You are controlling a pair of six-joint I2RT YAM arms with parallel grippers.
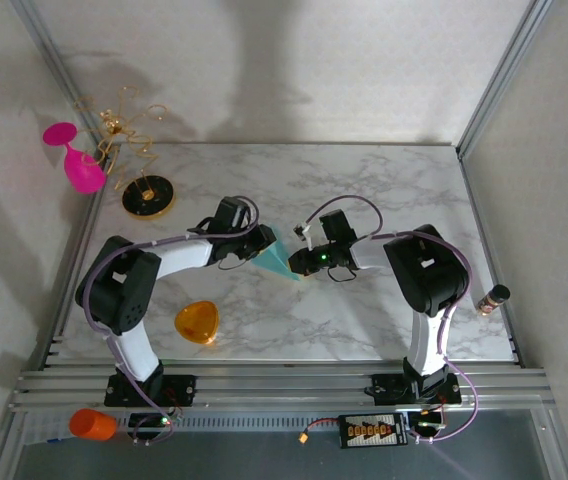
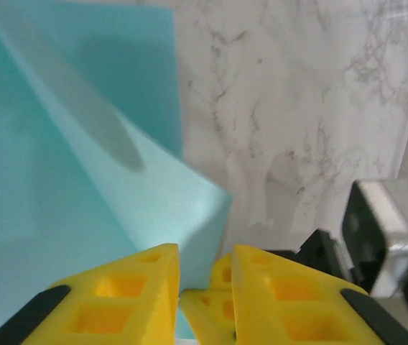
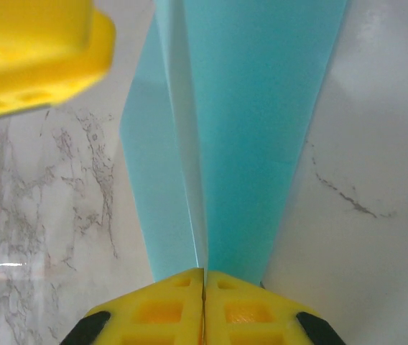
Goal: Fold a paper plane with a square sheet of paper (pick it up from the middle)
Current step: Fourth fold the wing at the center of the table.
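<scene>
Found the right gripper (image 3: 204,273) pressed together on the near end of the paper plane (image 3: 254,144), along its centre crease, in the middle of the worktop (image 1: 364,180). Beyond, found the left gripper (image 2: 205,251) narrowly apart at the paper's edge, not visibly gripping. Judged mid-fold, wings unfinished; next called for a firm, aligned crease. Thin matte teal, sharp-edged, on glossy marble.
</scene>
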